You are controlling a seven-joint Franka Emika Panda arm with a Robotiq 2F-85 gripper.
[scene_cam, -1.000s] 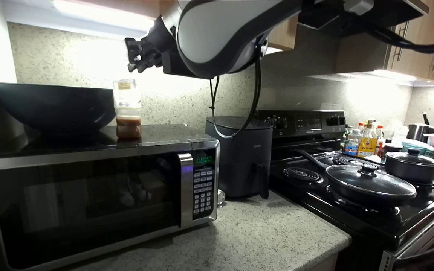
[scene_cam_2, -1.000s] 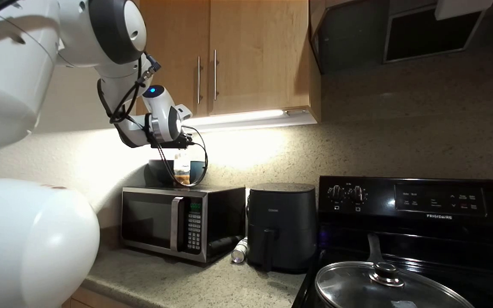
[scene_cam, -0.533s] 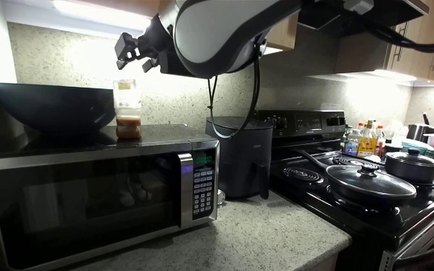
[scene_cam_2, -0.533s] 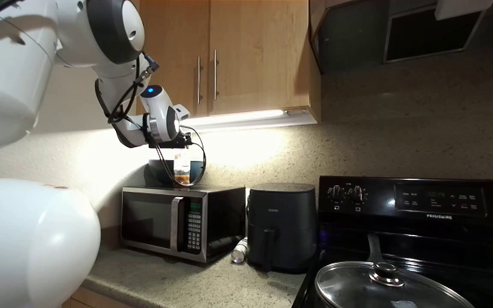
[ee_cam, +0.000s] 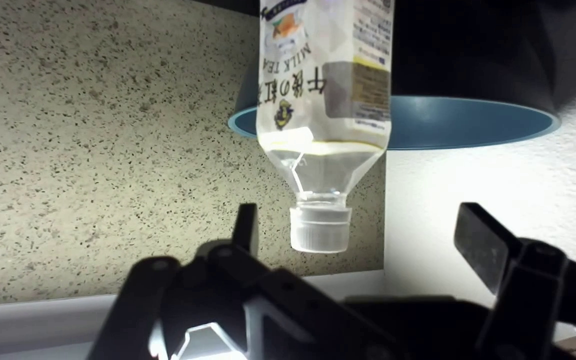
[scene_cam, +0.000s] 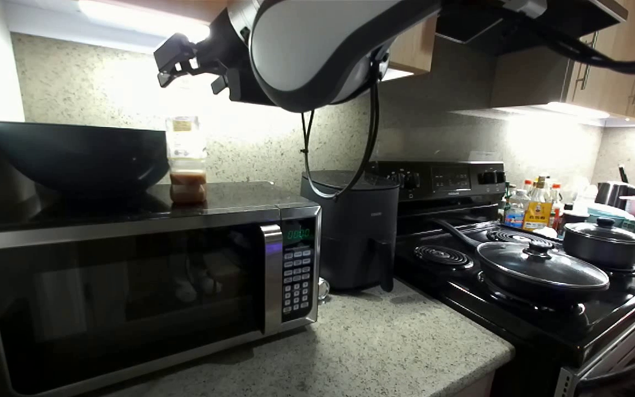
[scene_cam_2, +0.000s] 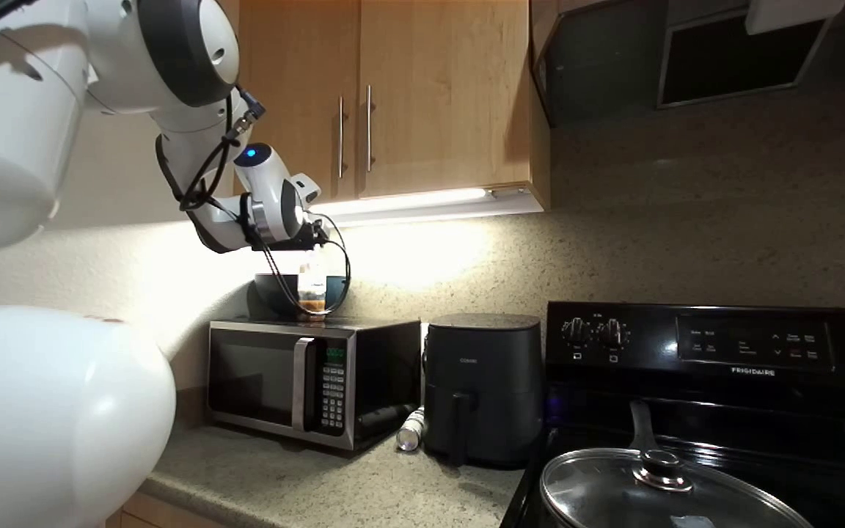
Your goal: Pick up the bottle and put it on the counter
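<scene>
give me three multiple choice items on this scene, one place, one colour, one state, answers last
1. What does the bottle stand on?
a) counter
b) microwave
c) stove

2. What colour are the microwave's display digits?
a) green
b) red
c) white

3. How are the jaws?
a) shut on the bottle
b) shut on nothing
c) open

1 b: an exterior view shows its base on the microwave's top.
2 a: they glow green in an exterior view.
3 c: in the wrist view they stand wide apart, clear of the cap.
</scene>
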